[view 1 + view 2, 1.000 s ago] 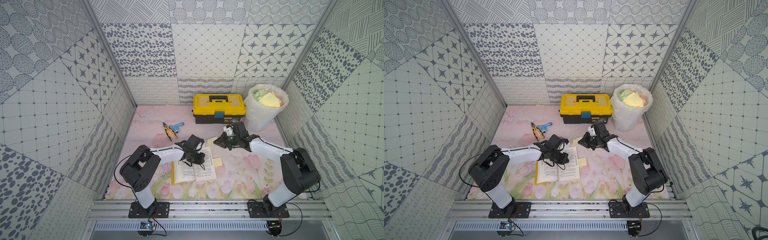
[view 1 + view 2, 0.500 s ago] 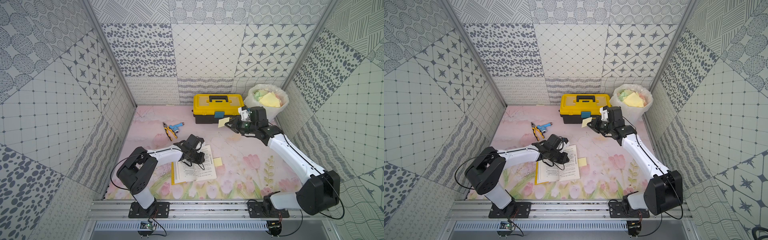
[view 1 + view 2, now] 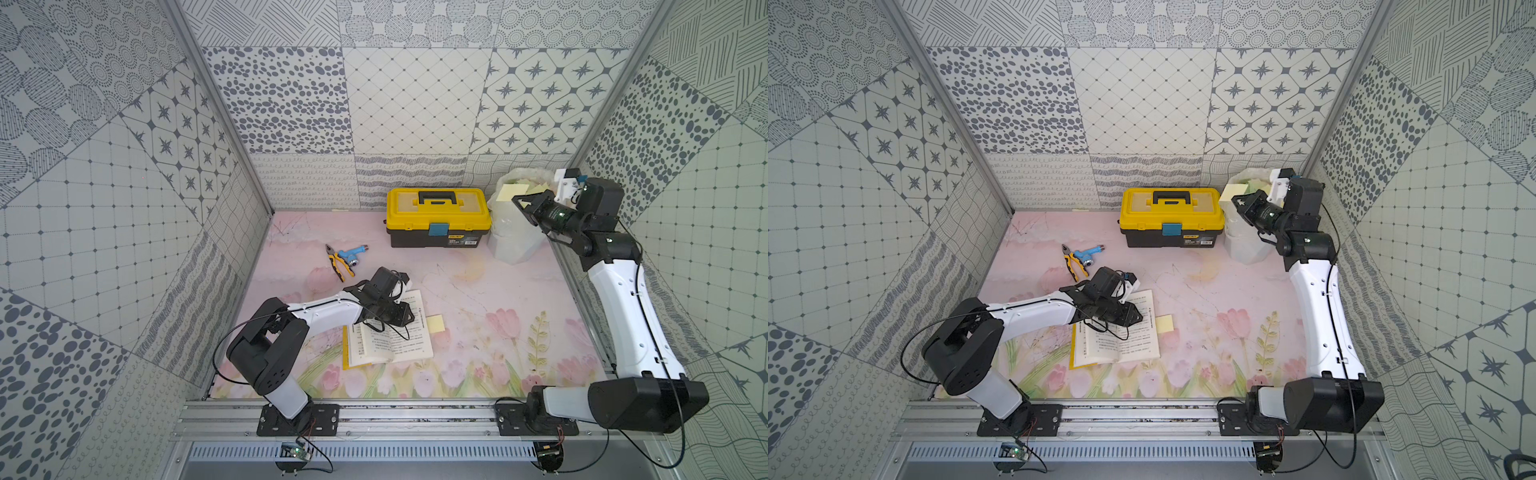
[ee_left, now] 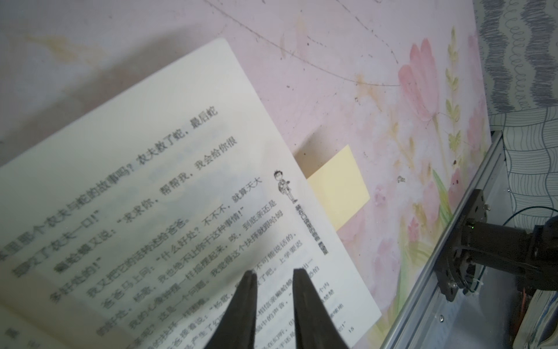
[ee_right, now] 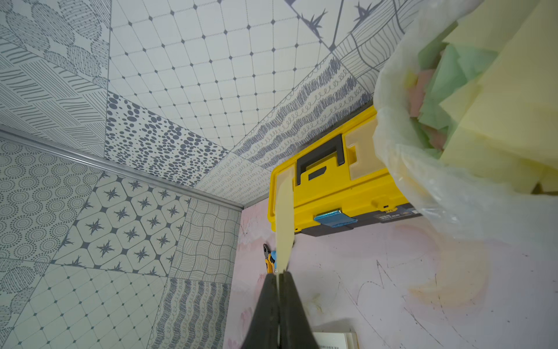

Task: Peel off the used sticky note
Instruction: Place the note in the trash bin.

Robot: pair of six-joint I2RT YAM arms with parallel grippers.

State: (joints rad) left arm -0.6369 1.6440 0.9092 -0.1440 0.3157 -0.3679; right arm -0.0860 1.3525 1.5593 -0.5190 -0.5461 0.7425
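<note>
Bin bag (image 5: 437, 187) stuffed with loose notes (image 5: 489, 127); toolbox (image 5: 329, 184) shut, insides hidden. Right gripper (image 5: 279, 273) pinching sticky note (image 5: 285, 211), left gripper (image 4: 273, 272) slightly spread.

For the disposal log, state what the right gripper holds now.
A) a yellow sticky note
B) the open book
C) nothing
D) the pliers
A: the right gripper is shut on a pale yellow sticky note, seen edge-on in the right wrist view.
</note>
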